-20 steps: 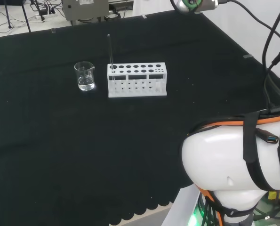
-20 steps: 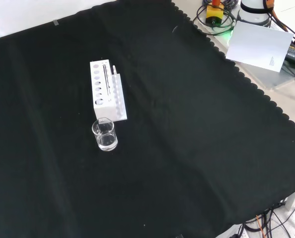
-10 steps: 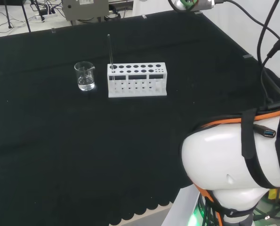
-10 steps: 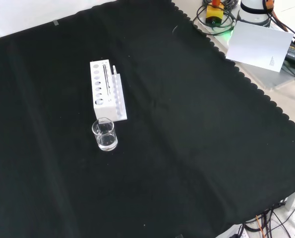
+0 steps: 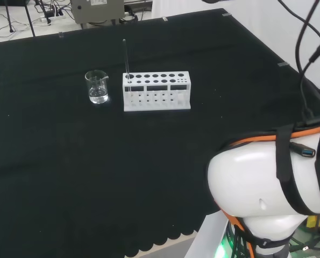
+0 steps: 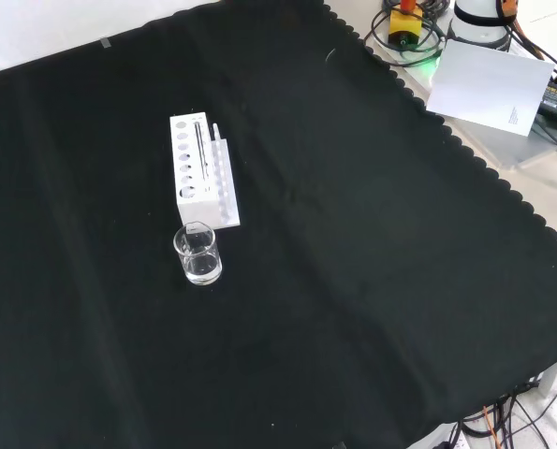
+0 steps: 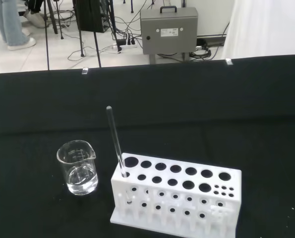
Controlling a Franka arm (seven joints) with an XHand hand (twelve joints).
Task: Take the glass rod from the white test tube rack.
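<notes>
Glass rod (image 7: 115,141) stands in an end hole of the white test tube rack (image 7: 177,196), leaning slightly and rising well above the rack's top. That end faces the beaker (image 7: 78,167), which sits just beside the rack, apart from it, with a little clear liquid in the bottom. Rack and beaker stand on the black cloth (image 6: 353,281), well in from its scalloped edge on the arm's side. Nothing touches the rod. Hand state: cannot tell. Assessment: the task is not yet begun in any visible sense; approach, grasp and lifting the rod clear of its hole all remain.
</notes>
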